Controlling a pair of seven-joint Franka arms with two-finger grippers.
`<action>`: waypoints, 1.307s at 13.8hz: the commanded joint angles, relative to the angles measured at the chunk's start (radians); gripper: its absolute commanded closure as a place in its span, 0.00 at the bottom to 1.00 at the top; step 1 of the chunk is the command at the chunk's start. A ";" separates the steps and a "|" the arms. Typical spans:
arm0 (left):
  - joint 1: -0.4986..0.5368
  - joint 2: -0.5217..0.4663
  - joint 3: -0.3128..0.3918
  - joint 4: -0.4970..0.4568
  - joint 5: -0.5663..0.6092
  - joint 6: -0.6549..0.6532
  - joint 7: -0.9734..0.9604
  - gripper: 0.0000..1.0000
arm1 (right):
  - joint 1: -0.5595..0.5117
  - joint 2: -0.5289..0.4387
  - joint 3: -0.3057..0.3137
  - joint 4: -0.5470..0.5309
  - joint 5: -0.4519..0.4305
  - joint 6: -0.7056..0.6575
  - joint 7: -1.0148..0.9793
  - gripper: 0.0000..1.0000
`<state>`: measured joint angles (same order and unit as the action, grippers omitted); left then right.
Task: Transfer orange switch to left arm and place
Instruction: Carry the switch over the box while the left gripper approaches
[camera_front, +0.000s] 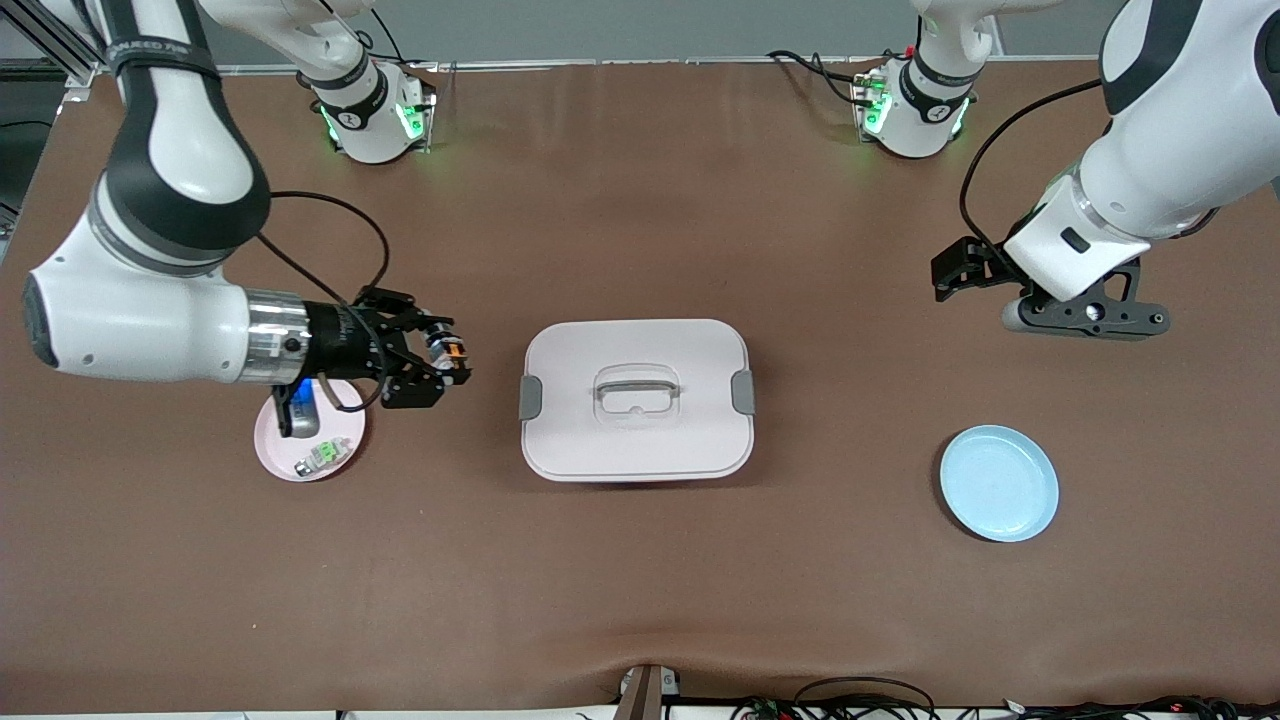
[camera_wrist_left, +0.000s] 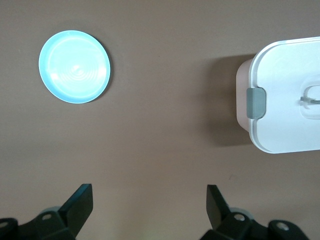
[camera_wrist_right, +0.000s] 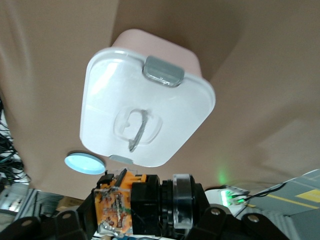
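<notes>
My right gripper (camera_front: 440, 362) is shut on the orange switch (camera_front: 447, 350) and holds it above the table between the pink plate (camera_front: 285, 455) and the white box (camera_front: 640, 440). In the right wrist view the switch (camera_wrist_right: 132, 205) shows its orange face, black body and clear round end between the fingers (camera_wrist_right: 70, 222), with the box (camera_wrist_right: 115, 90) farther off. My left gripper (camera_front: 1085, 318) is open and empty, up over bare table at the left arm's end. The left wrist view shows its gripper (camera_wrist_left: 148, 205) wide apart over the brown mat.
A small green-and-white component (camera_front: 318, 458) lies on the pink plate. A blue plate (camera_front: 998, 483) lies at the left arm's end, nearer the front camera than the left gripper; it also shows in the left wrist view (camera_wrist_left: 75, 66). The box edge (camera_wrist_left: 285, 100) shows there too.
</notes>
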<state>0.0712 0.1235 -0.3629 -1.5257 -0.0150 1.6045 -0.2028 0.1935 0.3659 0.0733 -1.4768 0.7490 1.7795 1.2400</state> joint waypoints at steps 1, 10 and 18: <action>-0.007 0.021 -0.008 0.035 -0.009 0.015 0.017 0.00 | 0.090 -0.001 -0.007 0.009 0.026 0.090 0.149 1.00; -0.021 0.054 -0.025 0.038 -0.204 0.078 0.148 0.00 | 0.317 0.034 -0.015 0.220 0.012 0.294 0.596 1.00; -0.079 0.093 -0.041 0.032 -0.255 0.136 0.148 0.00 | 0.463 0.231 -0.021 0.428 -0.190 0.388 0.839 1.00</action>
<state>0.0054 0.1896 -0.4002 -1.5129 -0.2490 1.7238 -0.0651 0.6272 0.5506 0.0666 -1.1128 0.6012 2.1667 2.0390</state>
